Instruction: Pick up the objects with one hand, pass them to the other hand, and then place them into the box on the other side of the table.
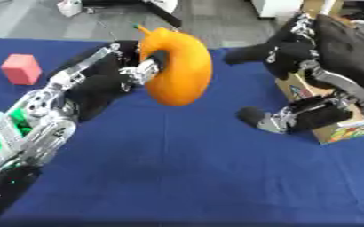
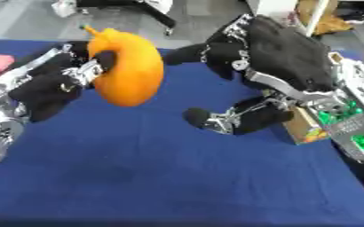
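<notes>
Two robot hands show over a blue-covered bench.

Left eye view: the left hand sits in the upper centre-left of the frame, its fingers curled round the inner curve of an orange curved toy, gourd-like in shape with a thin stem tip pointing to the upper left. The toy is held up off the blue cloth, upper centre of the frame. A pink block lies on the bench at the left edge, well apart from the toy. The right hand is in the upper right, spread wide, one dark finger reaching left toward the toy, the thumb lower down but well above the cloth at centre right; it holds nothing and does not touch the toy. Behind it, at the right edge, a cardboard box with coloured print stands on the bench, largely hidden by the right arm.

Right eye view: same layout, shifted left. The toy sits in the upper left of the frame with the left hand's fingers hooked through its curve. The right hand fills the upper centre, open, with one fingertip right at the toy's edge in this view. The box shows only as a corner at centre right.
</notes>
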